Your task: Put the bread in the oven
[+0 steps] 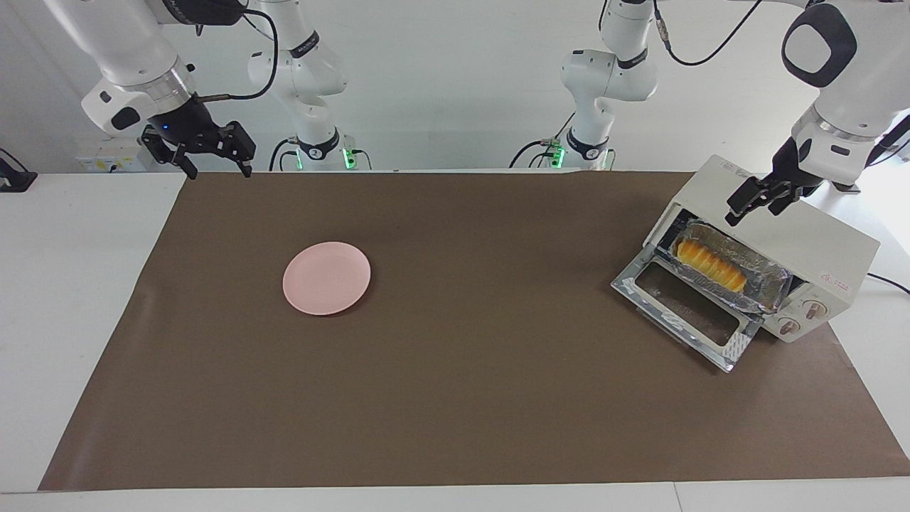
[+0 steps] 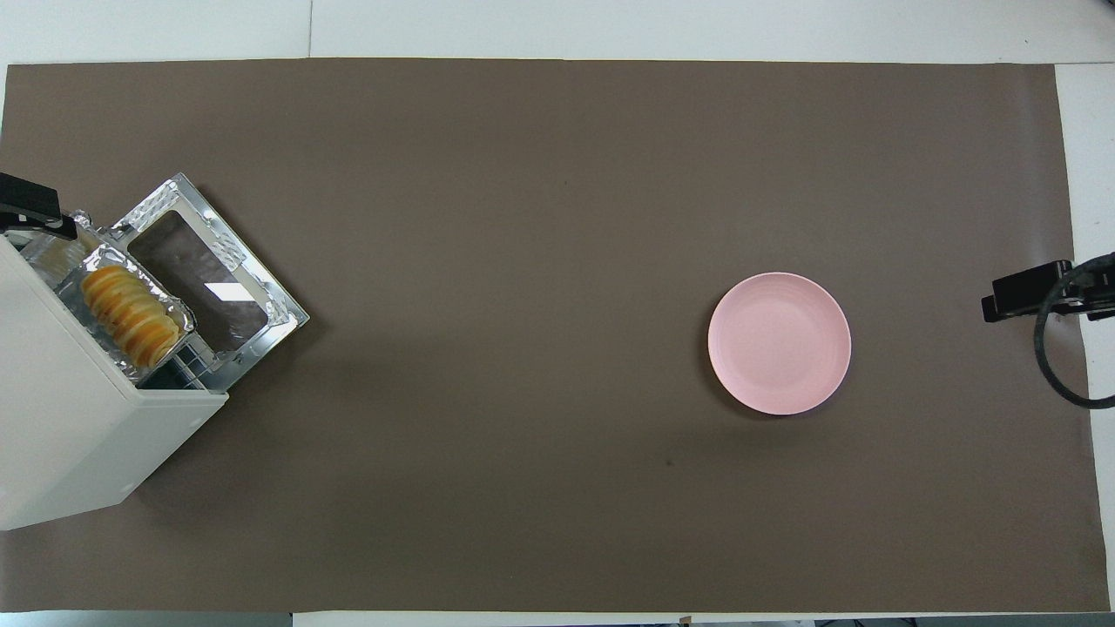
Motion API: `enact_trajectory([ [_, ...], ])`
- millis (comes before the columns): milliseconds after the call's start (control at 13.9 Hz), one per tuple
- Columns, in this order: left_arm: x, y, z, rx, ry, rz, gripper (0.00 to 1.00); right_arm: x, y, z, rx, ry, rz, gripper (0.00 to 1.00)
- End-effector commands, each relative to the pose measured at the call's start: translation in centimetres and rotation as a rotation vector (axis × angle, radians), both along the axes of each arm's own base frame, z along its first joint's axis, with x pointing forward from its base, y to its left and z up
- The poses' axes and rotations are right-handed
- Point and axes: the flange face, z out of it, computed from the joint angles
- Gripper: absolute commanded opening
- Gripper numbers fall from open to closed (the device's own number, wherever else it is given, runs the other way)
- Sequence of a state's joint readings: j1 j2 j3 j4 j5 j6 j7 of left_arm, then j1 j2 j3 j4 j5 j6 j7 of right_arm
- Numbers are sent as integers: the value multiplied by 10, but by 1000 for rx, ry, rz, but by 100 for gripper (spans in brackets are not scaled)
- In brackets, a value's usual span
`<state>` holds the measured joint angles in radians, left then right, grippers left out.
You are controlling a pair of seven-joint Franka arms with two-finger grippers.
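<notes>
Brown-covered worktop (image 1: 455,398): I see bread (image 1: 709,264) in the oven (image 1: 817,249), door down; left end effector (image 1: 758,198) above, right end effector (image 1: 207,151) waiting, both spread, empty.

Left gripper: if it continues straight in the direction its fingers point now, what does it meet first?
The left gripper is open, empty, and points down over the oven. Going straight on, it would probably meet the oven's top near the open front, though depth is unclear; it might instead reach the foil tray holding the bread.
</notes>
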<state>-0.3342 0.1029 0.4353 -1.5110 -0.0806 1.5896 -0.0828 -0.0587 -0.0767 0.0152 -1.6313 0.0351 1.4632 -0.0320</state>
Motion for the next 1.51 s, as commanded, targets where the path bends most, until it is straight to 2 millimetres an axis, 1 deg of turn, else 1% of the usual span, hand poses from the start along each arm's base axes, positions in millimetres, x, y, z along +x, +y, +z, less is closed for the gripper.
enact_trajectory([
  [0, -2, -5, 3, -31, -5, -29, 100, -1, 0, -2, 9, 10, -13, 100],
  [144, -1, -13, 1, -37, 1, -49, 100, -1, 1, -2, 9, 10, -11, 100],
  [216, -2, -13, -1, -41, 6, -64, 100, -1, 1, -2, 9, 10, -11, 100],
  [288, -4, -21, -1, -46, 16, -89, 100, -1, 1, -2, 9, 10, -11, 100],
  [432, -9, -28, -5, -50, 30, -100, 100, -1, 1, -2, 9, 10, -11, 100],
  [576, -14, -44, -8, -51, 48, -125, 100, -1, 0, -2, 9, 10, -13, 100],
  [719, -17, -53, -10, -48, 70, -137, 100, -1, 0, -2, 9, 10, -13, 100],
  [791, -21, -52, -12, -20, 90, -144, 100, -1, 1, -2, 9, 10, -11, 100],
  [863, -22, -56, -10, 2, 89, -155, 100, -1, 1, -2, 9, 10, -11, 100],
  [1007, -21, -56, -10, 27, 90, -161, 100, -1, 1, -2, 9, 10, -11, 100],
  [1223, -20, -55, -2, 37, 80, -163, 100, -1, 0, -2, 9, 10, -13, 100],
  [1439, -18, -56, -3, 37, 73, -166, 100, -1, 1, -2, 9, 10, -11, 100],
])
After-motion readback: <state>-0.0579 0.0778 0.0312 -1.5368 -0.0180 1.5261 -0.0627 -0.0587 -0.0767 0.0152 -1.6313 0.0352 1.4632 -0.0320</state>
